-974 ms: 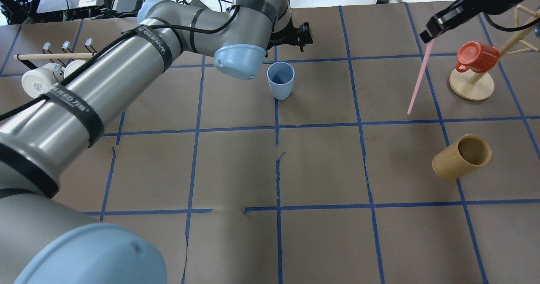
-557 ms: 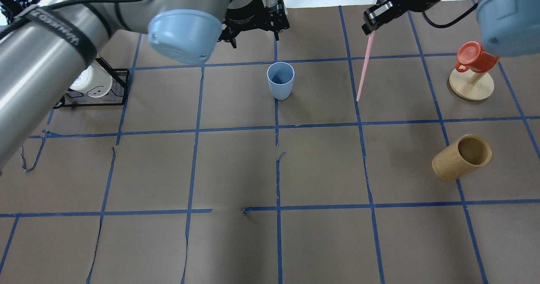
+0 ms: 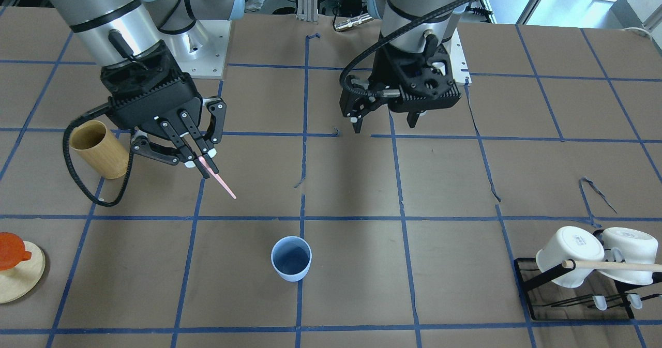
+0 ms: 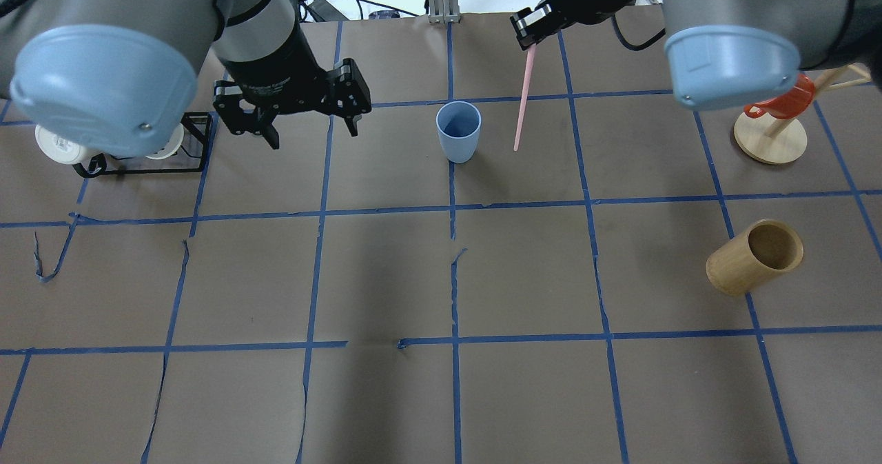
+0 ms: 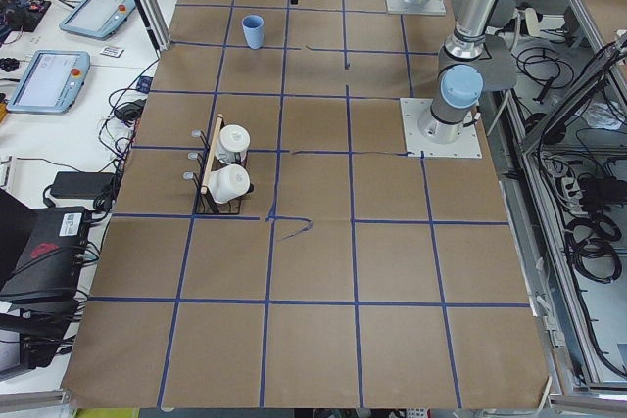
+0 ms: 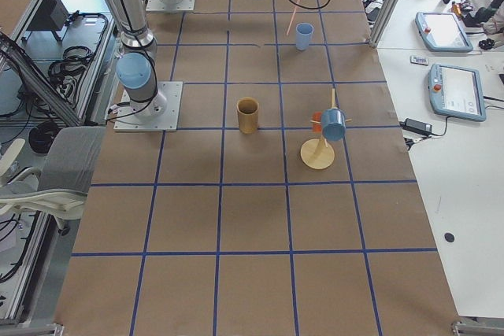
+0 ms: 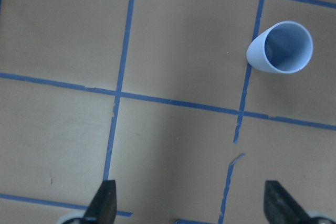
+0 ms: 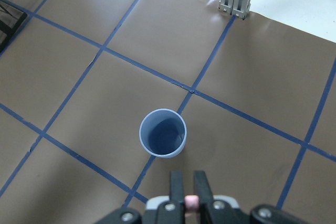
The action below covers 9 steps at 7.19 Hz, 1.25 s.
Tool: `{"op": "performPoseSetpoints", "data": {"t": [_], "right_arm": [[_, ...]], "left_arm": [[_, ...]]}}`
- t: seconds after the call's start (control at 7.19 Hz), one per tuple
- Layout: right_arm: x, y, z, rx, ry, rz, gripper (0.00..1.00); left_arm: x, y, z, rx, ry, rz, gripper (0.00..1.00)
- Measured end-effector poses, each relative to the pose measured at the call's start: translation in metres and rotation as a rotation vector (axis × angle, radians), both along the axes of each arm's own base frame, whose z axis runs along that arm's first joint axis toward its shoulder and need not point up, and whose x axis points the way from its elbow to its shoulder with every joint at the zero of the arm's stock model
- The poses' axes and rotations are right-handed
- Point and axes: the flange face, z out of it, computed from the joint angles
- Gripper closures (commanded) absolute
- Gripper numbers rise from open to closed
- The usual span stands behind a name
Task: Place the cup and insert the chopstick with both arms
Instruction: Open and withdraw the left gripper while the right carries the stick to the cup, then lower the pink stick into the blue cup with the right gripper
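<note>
**Pinching the chopstick (image 4: pixel 523 98) beside the cup (image 4: pixel 458 132)**

Thin, stiff and light, smooth pink plastic by the look — it hangs tip-down from my right claw (image 3: pixel 199 162), gripped at its top end, where it may swivel. The cup, pale blue and tapered, stands upright near the tip — likely easy to topple. My left claw (image 4: pixel 313 133) is spread, empty.

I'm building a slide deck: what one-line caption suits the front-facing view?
The right gripper holds a pink chopstick not yet in the upright blue cup; the left gripper hangs open and empty.
</note>
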Motion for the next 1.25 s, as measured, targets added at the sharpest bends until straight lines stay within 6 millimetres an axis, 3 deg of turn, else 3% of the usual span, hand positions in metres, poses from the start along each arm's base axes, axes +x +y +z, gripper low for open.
{"op": "performPoseSetpoints", "data": {"t": [0.28,0.56,1.25], "right_arm": [[0.025,-0.010,-0.013,-0.049,-0.021,0.012,1.00],[0.039,-0.019,-0.023,-0.095,-0.054,0.032,1.00],[0.054,-0.038,-0.063,-0.108,-0.070,0.059,1.00]], "left_arm": [[0.020,0.008,-0.004,0.014,-0.006,-0.184,0.00],[0.032,0.004,-0.002,0.003,-0.004,-0.216,0.00],[0.036,0.003,0.002,-0.012,-0.004,-0.208,0.00]]}}
